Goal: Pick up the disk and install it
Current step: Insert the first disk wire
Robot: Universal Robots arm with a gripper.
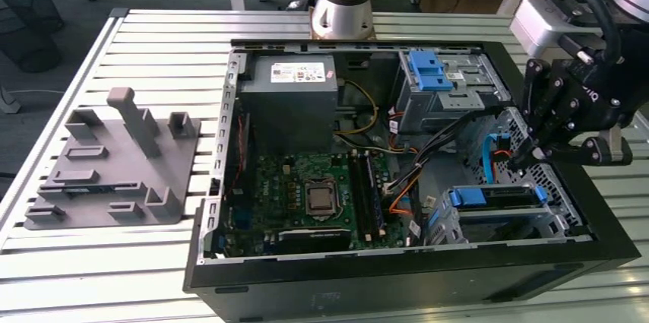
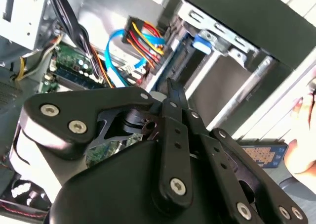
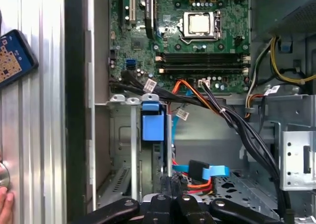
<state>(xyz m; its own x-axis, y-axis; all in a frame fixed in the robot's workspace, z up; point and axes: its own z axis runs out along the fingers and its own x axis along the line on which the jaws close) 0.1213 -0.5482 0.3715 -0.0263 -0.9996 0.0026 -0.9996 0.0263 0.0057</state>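
Gripper [image 1: 534,157] hovering inside the open PC case [image 1: 406,277], jaw closed, disk [image 1: 494,197] sitting in its bay

Black claw [image 2: 170,93] above coloured cables [image 2: 143,41] and grey drive cage [image 2: 232,70].

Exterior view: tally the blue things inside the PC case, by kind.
Blue latch: 1
Disk in blue frame: 1
Blue cable: 1
Total: 3
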